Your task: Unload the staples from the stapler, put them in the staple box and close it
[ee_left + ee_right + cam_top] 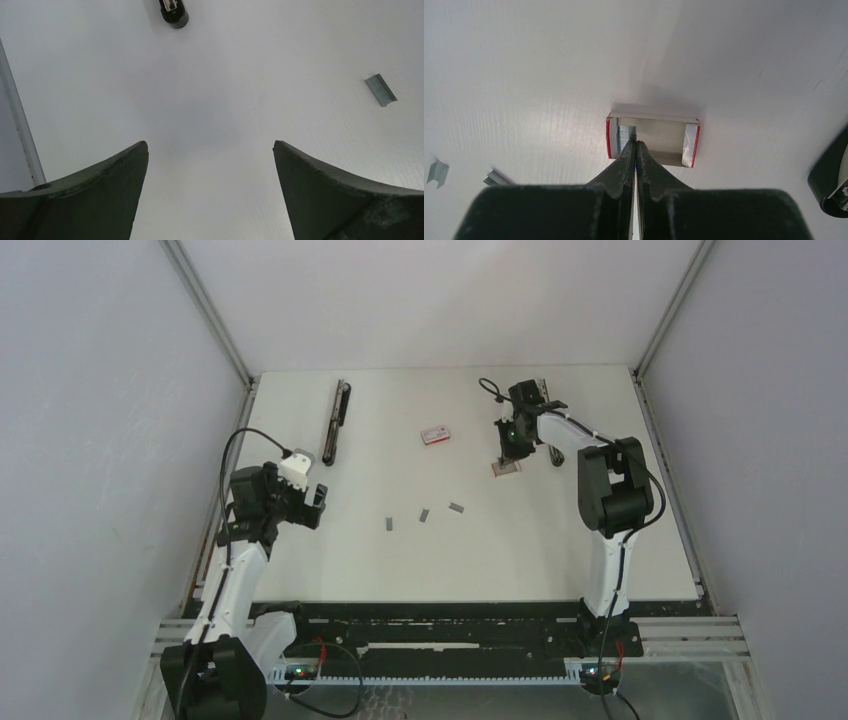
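Note:
The stapler [335, 420] lies opened out flat at the far left; its black end [172, 11] shows at the top of the left wrist view. Three loose grey staples strips [389, 524], [424, 514], [456, 507] lie mid-table, one of them [381, 90] seen from the left wrist. My left gripper [300, 502] [210, 145] hovers open and empty over bare table near the stapler. My right gripper [510, 455] [636, 144] is shut, its tips at the near edge of an open red-sided tray [691, 145]. Inside the tray lies another strip of staples [626, 132].
A small red-and-white box [435, 435] sits left of the right gripper. Two loose strips [437, 172], [498, 177] show at the lower left of the right wrist view. A black rounded part [831, 182] shows at that view's right edge. Metal rails border the table [560, 560].

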Robot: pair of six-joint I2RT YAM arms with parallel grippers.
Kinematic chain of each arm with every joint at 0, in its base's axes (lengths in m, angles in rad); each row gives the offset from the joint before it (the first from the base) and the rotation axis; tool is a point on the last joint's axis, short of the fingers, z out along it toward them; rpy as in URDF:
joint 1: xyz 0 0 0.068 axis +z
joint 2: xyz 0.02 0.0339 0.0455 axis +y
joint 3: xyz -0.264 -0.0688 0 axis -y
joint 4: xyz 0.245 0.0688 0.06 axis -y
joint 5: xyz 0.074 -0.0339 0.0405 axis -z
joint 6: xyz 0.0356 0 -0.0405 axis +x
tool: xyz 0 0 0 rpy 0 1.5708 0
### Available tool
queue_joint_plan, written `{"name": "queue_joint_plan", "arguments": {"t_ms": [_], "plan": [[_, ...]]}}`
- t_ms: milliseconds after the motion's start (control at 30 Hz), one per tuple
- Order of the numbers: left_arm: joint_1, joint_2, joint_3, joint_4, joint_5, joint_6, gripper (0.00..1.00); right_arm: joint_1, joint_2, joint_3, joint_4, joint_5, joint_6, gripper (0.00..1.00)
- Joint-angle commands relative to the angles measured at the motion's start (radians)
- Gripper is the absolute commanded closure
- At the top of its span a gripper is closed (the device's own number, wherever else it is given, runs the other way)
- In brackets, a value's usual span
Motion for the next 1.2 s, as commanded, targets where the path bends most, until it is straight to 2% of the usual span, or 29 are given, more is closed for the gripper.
{"name": "queue_joint_plan", "arguments": {"t_ms": [0,700,1167], "plan": [[0.004,-0.009,0.007,0.023,0.014,0.008,0.00,0.010,0.011,0.043,-0.009,-0.002,-0.006,1.00],[0.005,-0.010,0.006,0.023,0.014,0.007,0.00,0.017,0.042,0.061,-0.029,-0.005,-0.019,1.00],[0.005,-0.014,0.006,0.023,0.014,0.007,0.00,0.024,0.046,0.069,-0.037,0.000,-0.025,0.95]]}}
